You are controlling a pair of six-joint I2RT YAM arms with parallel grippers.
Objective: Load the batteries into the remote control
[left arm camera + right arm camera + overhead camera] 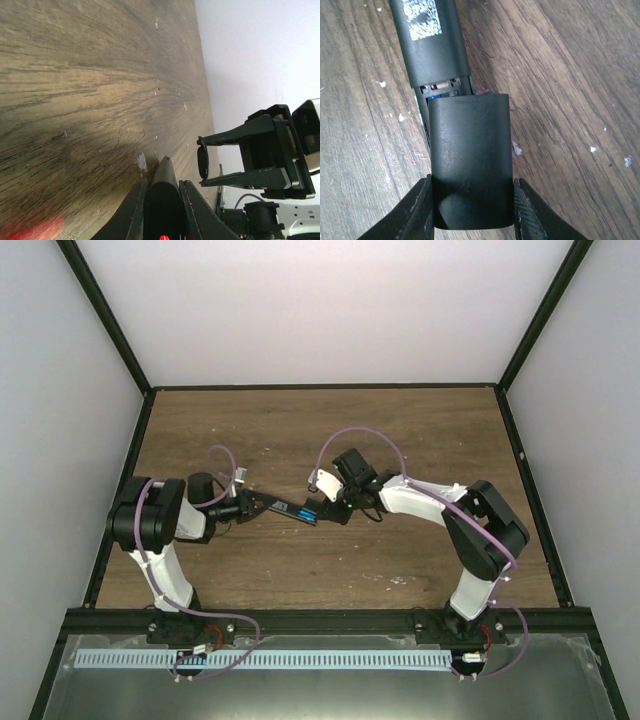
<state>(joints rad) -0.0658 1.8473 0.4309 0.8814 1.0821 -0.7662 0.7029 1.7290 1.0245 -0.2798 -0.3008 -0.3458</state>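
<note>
As L-claw [164, 190] clamps remote [432, 50], R-claw [470, 200] pinches cover [470, 155]

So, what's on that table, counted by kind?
robot arms: 2, left arm and right arm
remote control: 1
black cover piece: 1
blue batteries: 2
total: 6

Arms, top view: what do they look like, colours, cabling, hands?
Both the left arm and right arm have white link shells with bulky black joints. A lilac cable loops along each. The left hand and right hand are black, with two tapering fingers.
</note>
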